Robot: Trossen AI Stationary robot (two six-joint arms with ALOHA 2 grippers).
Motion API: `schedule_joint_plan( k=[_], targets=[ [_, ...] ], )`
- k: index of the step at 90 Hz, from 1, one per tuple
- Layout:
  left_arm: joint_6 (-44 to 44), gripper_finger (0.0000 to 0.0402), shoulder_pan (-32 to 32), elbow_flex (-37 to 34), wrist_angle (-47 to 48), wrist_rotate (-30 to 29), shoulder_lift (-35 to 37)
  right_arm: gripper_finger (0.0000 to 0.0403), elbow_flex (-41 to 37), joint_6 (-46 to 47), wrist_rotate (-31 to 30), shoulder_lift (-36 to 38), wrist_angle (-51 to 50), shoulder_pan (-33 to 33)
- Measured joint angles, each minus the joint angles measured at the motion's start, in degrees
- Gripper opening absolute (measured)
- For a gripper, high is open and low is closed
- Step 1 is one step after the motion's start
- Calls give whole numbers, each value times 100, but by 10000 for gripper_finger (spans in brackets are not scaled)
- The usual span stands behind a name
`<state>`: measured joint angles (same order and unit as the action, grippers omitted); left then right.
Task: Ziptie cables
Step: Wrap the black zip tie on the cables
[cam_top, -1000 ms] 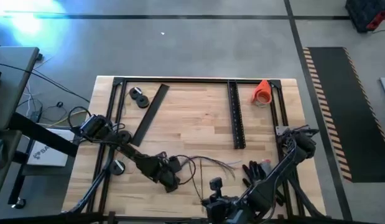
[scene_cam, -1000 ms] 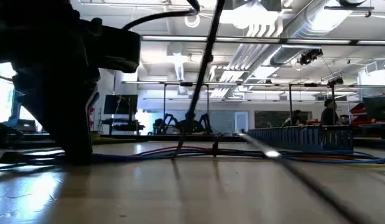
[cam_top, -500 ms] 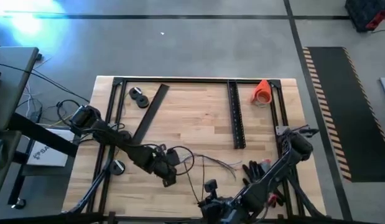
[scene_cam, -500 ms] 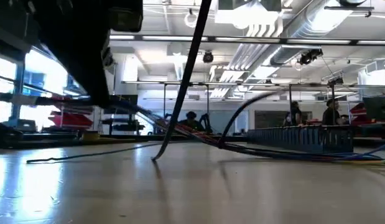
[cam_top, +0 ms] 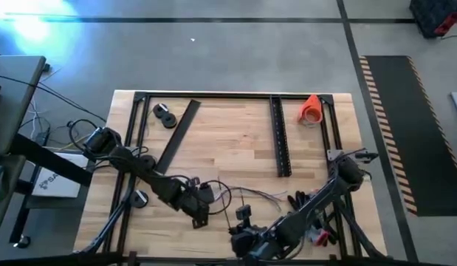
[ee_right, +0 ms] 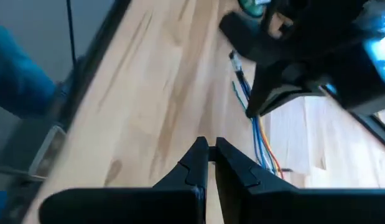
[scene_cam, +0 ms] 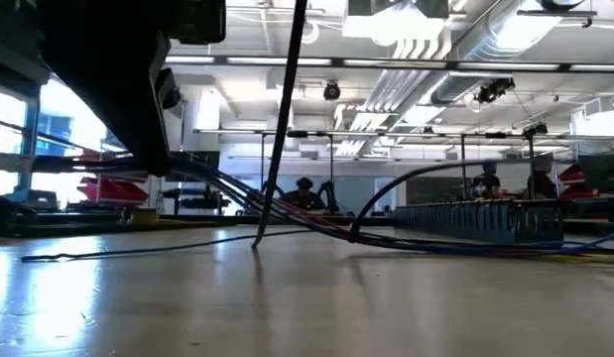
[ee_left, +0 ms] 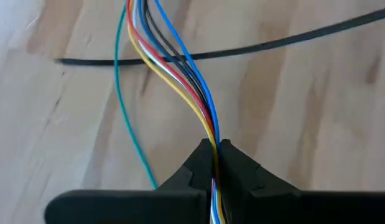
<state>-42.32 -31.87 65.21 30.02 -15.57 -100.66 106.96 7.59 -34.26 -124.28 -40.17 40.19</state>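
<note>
Pinching cables in left claw, lifted off table

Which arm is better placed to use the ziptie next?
Right, probably. The left end effector is shut on the cables, so it is busy. The right end effector looks shut on the black zip tie, hovering over the near edge of the table, close to the bundle.

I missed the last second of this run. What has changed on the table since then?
The left gripper, shut on the cables, lifted them off the table. The right gripper slid along the near edge toward the left arm. The orange cone and perforated strips stayed put.
</note>
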Motion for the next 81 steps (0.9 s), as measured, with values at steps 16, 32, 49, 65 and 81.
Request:
schedule_joint_plan(
  k=[16, 32, 49, 65, 81],
  targets=[
    [301, 25, -91, 6, -70, -123, -31, 0, 0, -776, 74, -413, 387, -209],
    [695, 94, -126, 9, 47, -130, 15, 0, 0, -1046, 508, -550, 472, -536],
    [850, 152, -166, 9, 540, -231, 15, 0, 0, -1024, 983, -556, 466, -835],
    [1370, 160, -595, 9, 71, -943, 15, 0, 0, -857, 1501, -551, 443, -949],
    [1843, 147, -1070, 9, -896, -2100, -59, 0, 0, -613, 1701, -413, 209, -1013]
  ],
)
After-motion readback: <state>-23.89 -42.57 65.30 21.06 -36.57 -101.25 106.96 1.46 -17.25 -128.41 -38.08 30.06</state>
